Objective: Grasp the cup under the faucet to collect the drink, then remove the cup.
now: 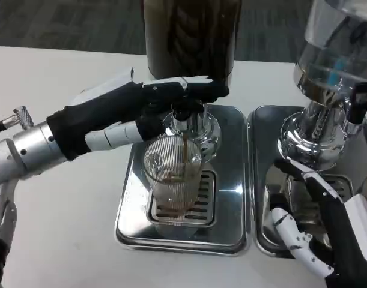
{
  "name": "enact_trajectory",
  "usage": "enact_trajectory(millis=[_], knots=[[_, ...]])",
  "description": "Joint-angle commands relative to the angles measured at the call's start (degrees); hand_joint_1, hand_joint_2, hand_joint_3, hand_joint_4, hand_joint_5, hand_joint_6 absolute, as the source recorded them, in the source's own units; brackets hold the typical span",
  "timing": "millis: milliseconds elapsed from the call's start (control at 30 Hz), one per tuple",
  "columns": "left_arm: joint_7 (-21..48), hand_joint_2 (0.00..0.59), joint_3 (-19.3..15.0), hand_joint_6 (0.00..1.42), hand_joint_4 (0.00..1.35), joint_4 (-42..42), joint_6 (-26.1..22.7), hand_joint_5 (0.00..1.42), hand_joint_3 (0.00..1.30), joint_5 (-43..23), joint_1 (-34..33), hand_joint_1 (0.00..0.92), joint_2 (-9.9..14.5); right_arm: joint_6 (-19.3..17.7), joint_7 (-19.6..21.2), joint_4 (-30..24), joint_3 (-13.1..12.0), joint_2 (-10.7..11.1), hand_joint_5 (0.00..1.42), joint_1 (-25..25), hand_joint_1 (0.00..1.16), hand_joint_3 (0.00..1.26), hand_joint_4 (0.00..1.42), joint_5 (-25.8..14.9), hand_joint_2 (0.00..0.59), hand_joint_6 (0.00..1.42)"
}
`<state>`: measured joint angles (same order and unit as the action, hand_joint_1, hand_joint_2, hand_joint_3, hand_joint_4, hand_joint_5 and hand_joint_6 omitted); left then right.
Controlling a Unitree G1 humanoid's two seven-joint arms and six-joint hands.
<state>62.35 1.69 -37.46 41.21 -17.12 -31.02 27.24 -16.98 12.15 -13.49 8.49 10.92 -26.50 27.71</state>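
Note:
A ribbed clear cup (171, 183) stands upright on the drip grate of the left steel tray (130, 204), directly under the faucet (192, 123). A thin brown stream runs from the faucet into the cup, and a little brown drink lies at its bottom. My left hand (132, 108) reaches in from the left above the cup. Its black fingers (189, 90) lie over the faucet lever, with the thumb below toward the spout; it does not touch the cup. My right hand (327, 231) hovers at the lower right over the right tray, fingers apart and holding nothing.
The dark drink dispenser (189, 36) rises behind the cup. A second clear dispenser (333, 66) on a chrome base stands on the right steel tray (262, 180), its tap (357, 111) near my right hand. White table spreads to the left and front.

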Motion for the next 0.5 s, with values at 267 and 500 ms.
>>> enact_trajectory(millis=[267,500], knots=[[0.13,0.083,2.35,0.22,0.08,-0.52,0.26,0.13,0.21,3.82,2.95,0.000,2.02,0.85,-13.21,4.38,-0.55,2.93,0.14,7.63,0.40,0.09,0.10,-11.07,0.235,0.11],[-0.50,0.087,2.72,0.23,0.08,-0.01,0.65,0.13,0.21,3.63,3.49,0.000,2.24,2.33,-18.53,6.84,-0.15,4.52,0.02,11.87,0.37,0.00,0.00,-12.54,0.218,0.02]])
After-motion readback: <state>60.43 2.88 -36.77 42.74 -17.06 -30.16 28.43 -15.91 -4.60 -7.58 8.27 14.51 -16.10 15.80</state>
